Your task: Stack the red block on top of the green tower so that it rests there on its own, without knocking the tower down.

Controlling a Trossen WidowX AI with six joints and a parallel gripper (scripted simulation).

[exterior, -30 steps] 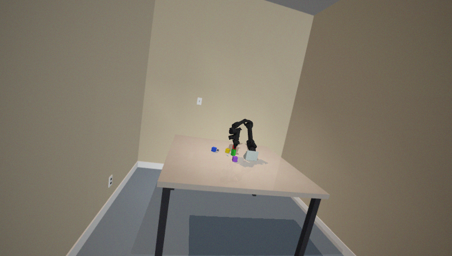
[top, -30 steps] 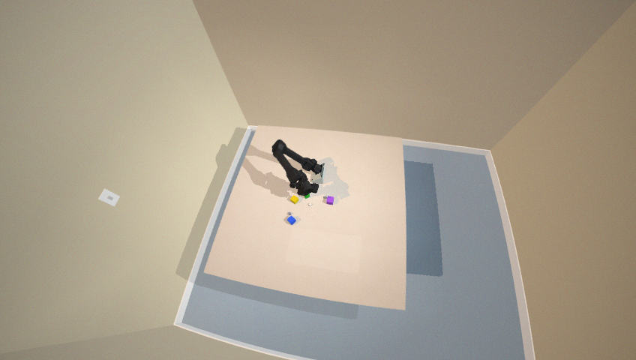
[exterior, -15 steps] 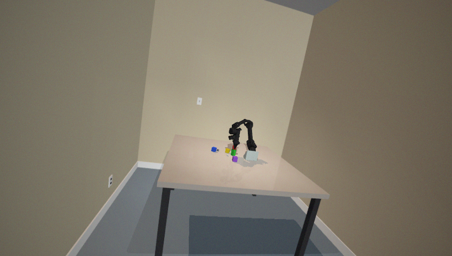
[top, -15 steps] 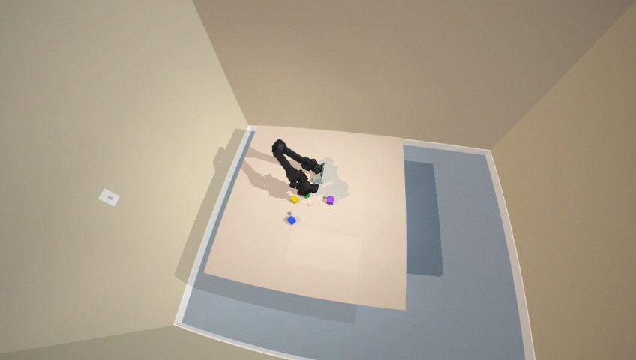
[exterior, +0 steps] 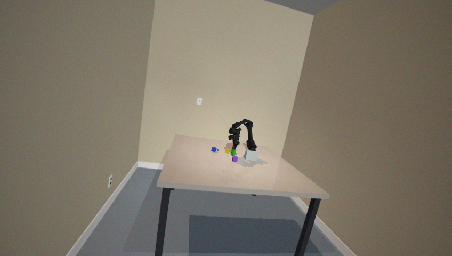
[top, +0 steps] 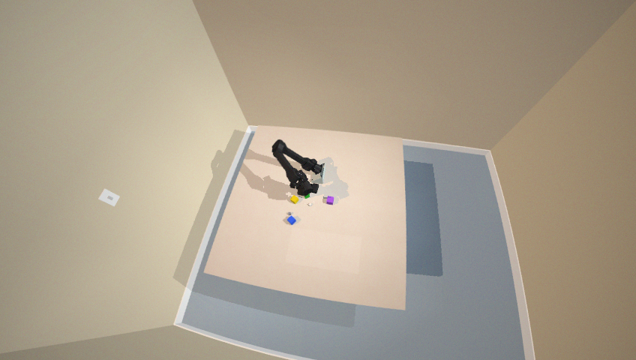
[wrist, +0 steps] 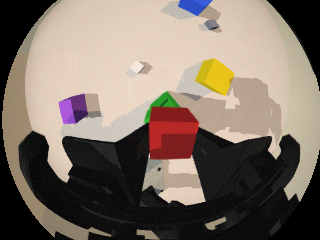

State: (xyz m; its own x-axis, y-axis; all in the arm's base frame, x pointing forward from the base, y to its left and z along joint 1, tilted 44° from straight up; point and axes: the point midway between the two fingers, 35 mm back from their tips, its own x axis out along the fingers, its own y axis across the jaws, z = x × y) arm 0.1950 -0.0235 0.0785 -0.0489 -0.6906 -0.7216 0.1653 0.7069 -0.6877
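The red block (exterior: 234,147) (wrist: 172,140) is between the fingers of my gripper (wrist: 169,127), which is shut on it. The green tower (top: 307,196) (exterior: 233,152) (wrist: 165,101) stands upright. In the exterior view the red block shows directly above the tower's top, with no clear gap. I cannot tell whether the two touch. In the wrist view the red block covers most of the green top, and only its far part shows. In the top view the arm hides the red block and part of the tower.
A yellow block (top: 294,199) (exterior: 227,150) (wrist: 215,76) stands close beside the tower. A purple block (top: 330,200) (exterior: 234,159) (wrist: 73,109) is on its other side. A blue block (top: 291,220) (exterior: 214,149) lies farther off, near a small grey cube (wrist: 212,24). A small white cube (wrist: 136,67) is near the tower.
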